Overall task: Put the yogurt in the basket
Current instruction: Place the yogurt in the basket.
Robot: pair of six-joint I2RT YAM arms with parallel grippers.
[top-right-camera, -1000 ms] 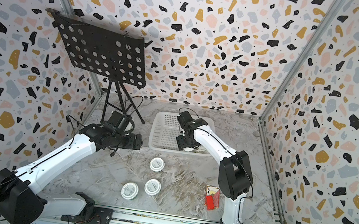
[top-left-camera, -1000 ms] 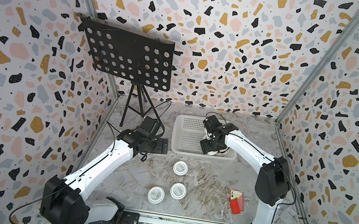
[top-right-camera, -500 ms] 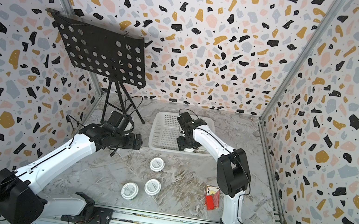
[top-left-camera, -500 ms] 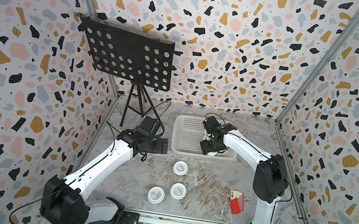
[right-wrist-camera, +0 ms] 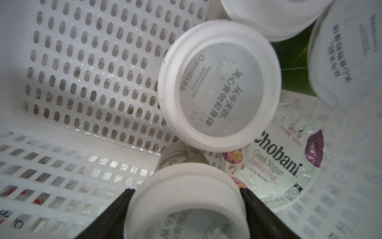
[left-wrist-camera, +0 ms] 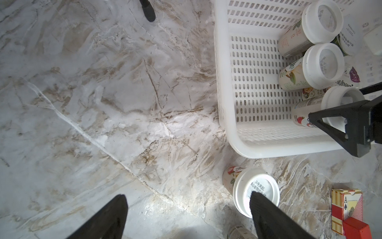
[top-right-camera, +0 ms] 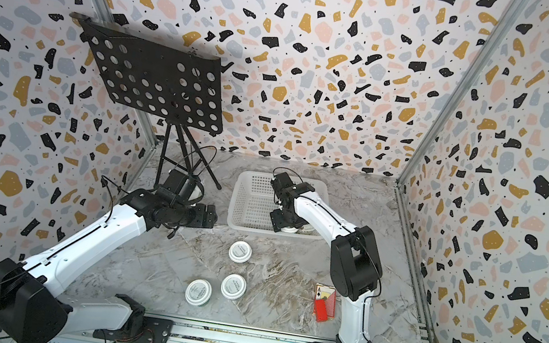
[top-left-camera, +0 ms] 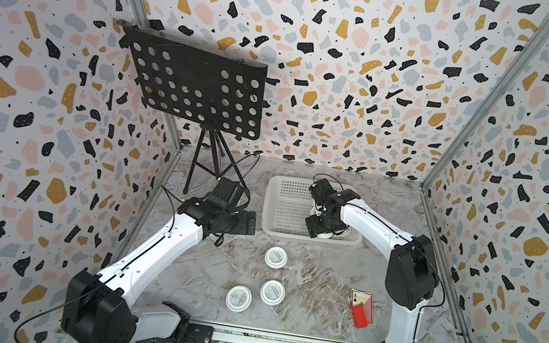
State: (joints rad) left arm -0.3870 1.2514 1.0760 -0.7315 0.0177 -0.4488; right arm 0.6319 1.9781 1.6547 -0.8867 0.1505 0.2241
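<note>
Inside the basket (top-left-camera: 278, 199), the right arm (top-left-camera: 373, 223) hides most yogurt cups (top-left-camera: 324, 236) in both top views. The cup (right-wrist-camera: 186, 207) against the basket's wall is blurred and cut off. Whether the fingers (right-wrist-camera: 111, 213) touch it is unclear.

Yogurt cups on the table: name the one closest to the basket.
The lone cup just outside the near wall of the basket. The other two cups stand side by side, farther from it, toward the arms' bases.

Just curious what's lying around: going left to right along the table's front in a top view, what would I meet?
Left arm → yogurt cup → second cup → card box → right arm. The cup farther back stands behind the second, so I skip it.
</note>
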